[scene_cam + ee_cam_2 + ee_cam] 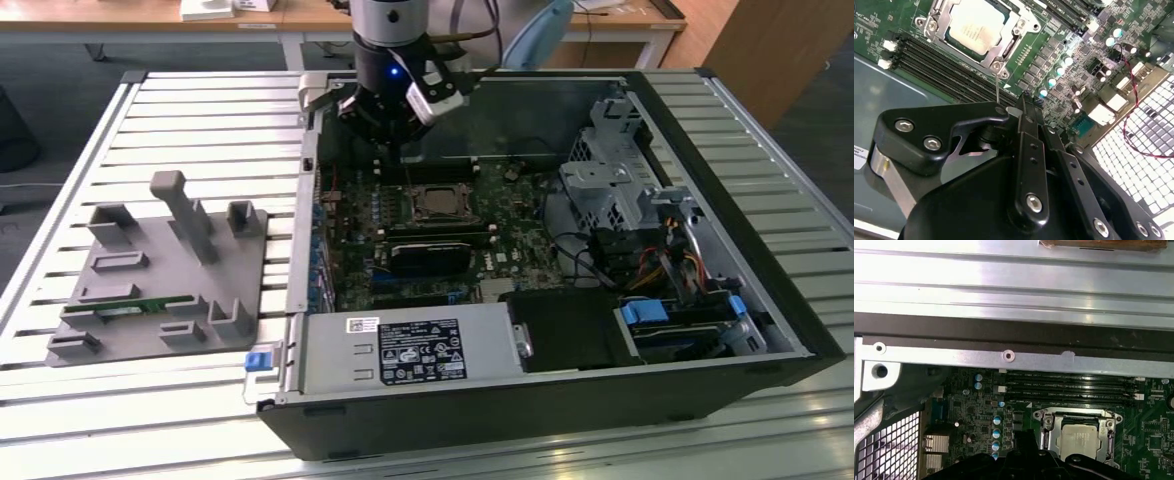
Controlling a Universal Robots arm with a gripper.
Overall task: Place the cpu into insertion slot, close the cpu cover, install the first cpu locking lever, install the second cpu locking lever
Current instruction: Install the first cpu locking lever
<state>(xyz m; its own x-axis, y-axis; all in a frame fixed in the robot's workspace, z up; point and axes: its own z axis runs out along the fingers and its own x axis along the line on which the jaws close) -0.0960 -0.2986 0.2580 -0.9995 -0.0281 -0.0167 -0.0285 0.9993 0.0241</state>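
Slatted table bears the case; gripper, closed mid-frame beside the thin locking lever (cpu seated), should push squarely.

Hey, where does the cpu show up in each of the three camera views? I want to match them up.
Exterior view: the cpu sits near the middle of the motherboard.
Second wrist view: the cpu lies in its socket beside the black memory slots.
First wrist view: the cpu lies beside those same slots.
Shared landmark: the cpu cover, the silvery frame round the cpu in all three views.
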